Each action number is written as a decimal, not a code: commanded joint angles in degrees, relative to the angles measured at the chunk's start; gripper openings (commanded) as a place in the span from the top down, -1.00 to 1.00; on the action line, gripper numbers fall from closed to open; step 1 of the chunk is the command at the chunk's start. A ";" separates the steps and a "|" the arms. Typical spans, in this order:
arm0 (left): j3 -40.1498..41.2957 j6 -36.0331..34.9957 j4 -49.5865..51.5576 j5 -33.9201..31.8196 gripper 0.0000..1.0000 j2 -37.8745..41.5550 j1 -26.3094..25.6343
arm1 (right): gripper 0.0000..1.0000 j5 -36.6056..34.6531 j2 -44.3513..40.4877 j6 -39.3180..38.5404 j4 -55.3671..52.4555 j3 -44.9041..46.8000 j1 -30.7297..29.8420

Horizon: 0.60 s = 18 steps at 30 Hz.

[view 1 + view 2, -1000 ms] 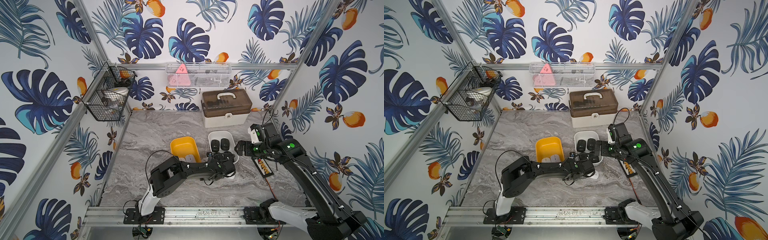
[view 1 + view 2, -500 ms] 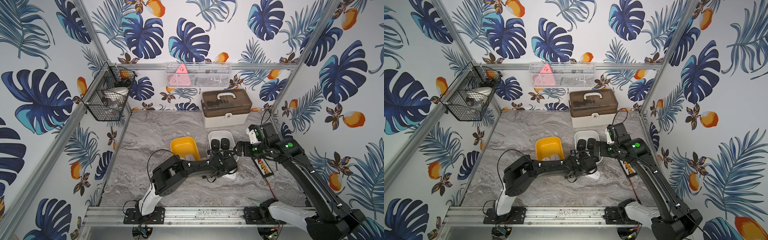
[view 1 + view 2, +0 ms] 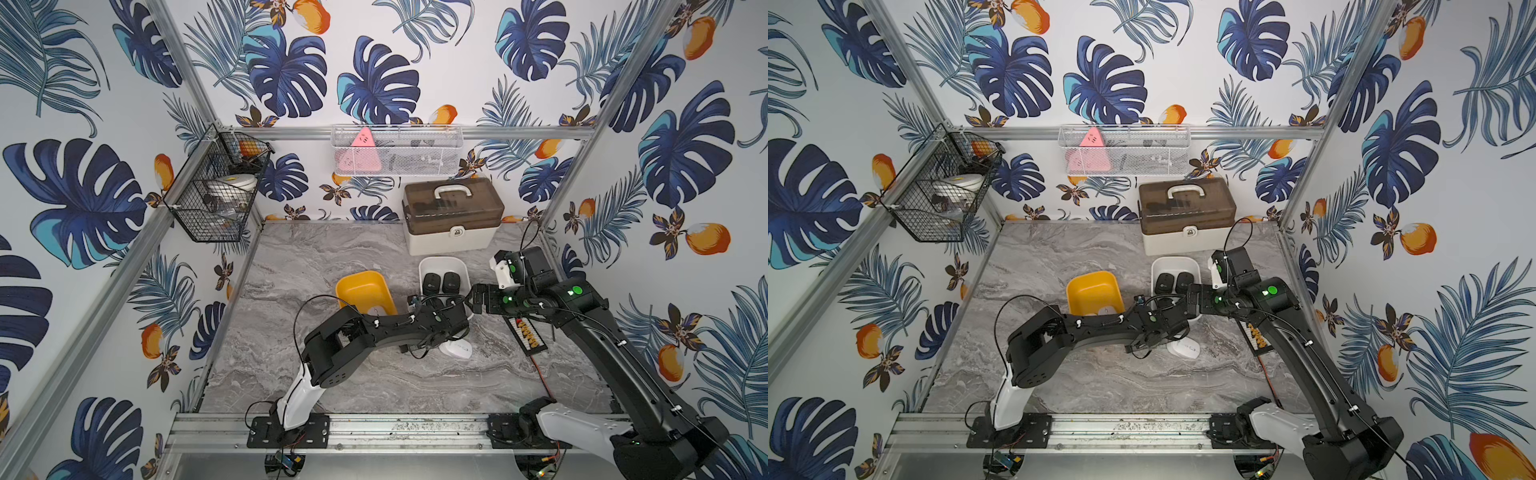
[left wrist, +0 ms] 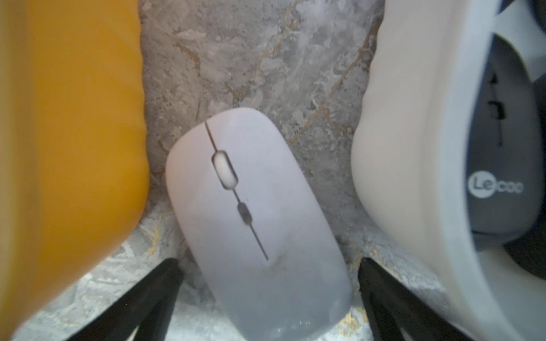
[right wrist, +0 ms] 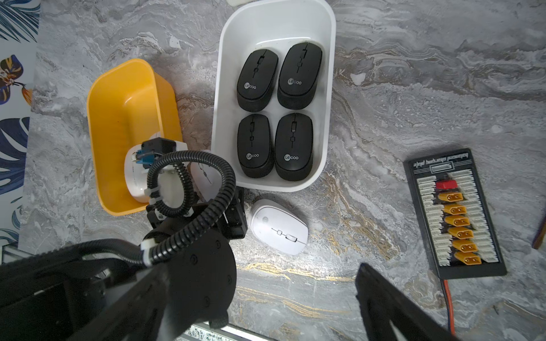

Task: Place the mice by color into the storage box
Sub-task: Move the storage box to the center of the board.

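Black fingers of the left gripper stand spread, flanking without clamping a white mouse on the marble tabletop between the yellow bin and the white bin. The white bin holds four black mice. The right gripper hangs released near that bin, and another white mouse lies just beside it.

Black mice fill white bin (whites elsewhere).
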<state>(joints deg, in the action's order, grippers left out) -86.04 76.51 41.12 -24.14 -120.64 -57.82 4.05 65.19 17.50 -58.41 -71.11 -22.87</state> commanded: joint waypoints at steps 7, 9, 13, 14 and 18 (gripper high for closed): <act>-1.02 2.39 1.03 -1.31 -0.98 -0.84 1.31 | -1.00 1.86 -0.20 -1.06 1.49 2.06 -0.06; -0.25 3.06 0.67 -1.26 -0.97 -0.29 1.55 | -1.00 2.44 -0.24 -1.06 1.56 2.31 -0.06; 0.92 2.54 0.38 -0.82 -0.89 0.31 1.88 | -1.00 3.05 -0.29 -1.06 1.74 2.75 -0.03; 1.10 2.08 0.27 -0.93 -0.86 0.61 1.92 | -1.00 3.15 -0.38 -1.06 1.80 2.80 0.00; 2.56 -0.15 -0.91 -0.91 -0.73 2.20 1.84 | -1.00 3.12 -0.46 -1.15 1.86 3.00 0.00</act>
<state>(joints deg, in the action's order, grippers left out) -84.16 78.00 40.53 -24.16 -119.72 -56.07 6.72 64.93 16.91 -57.87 -68.27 -22.87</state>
